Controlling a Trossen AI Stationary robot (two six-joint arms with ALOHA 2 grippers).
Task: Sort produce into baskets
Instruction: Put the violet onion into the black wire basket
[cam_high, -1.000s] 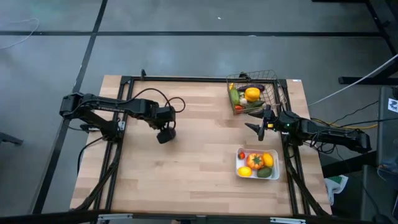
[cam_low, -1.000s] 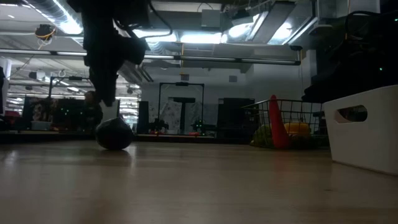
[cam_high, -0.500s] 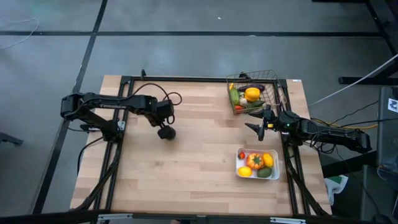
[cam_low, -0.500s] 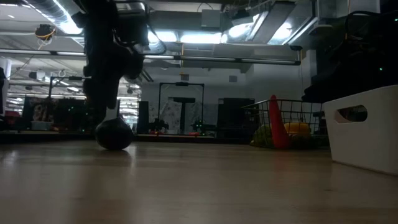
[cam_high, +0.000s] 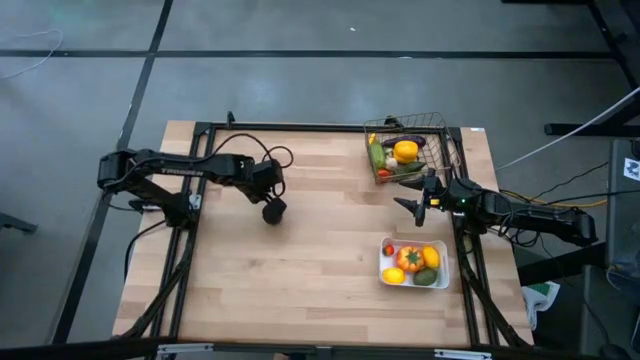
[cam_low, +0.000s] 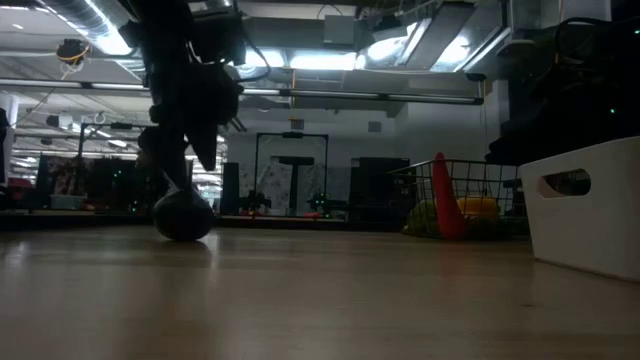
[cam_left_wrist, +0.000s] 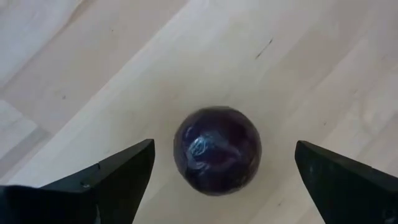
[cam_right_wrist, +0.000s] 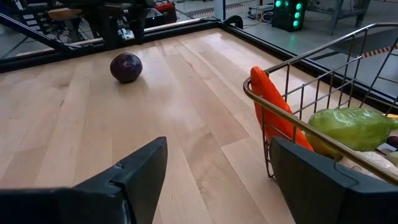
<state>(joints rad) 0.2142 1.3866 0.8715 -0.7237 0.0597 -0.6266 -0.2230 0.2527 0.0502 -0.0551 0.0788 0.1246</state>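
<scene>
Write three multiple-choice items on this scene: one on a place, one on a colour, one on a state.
1. Where does the purple ball-shaped piece lie?
A. in the wire basket
B. on the bare table
C. in the white tray

2. What colour is the carrot leaning on the wire basket rim?
A. orange
B. blue
C. white

3. How is the left gripper?
A. shut on the piece
B. out of view
C. open above the piece

Answers:
1. B, wood lies all around it.
2. A, plainly orange in the right wrist view.
3. C, the fingers stand wide on either side.

Dim workshop, ceiling strip lights
</scene>
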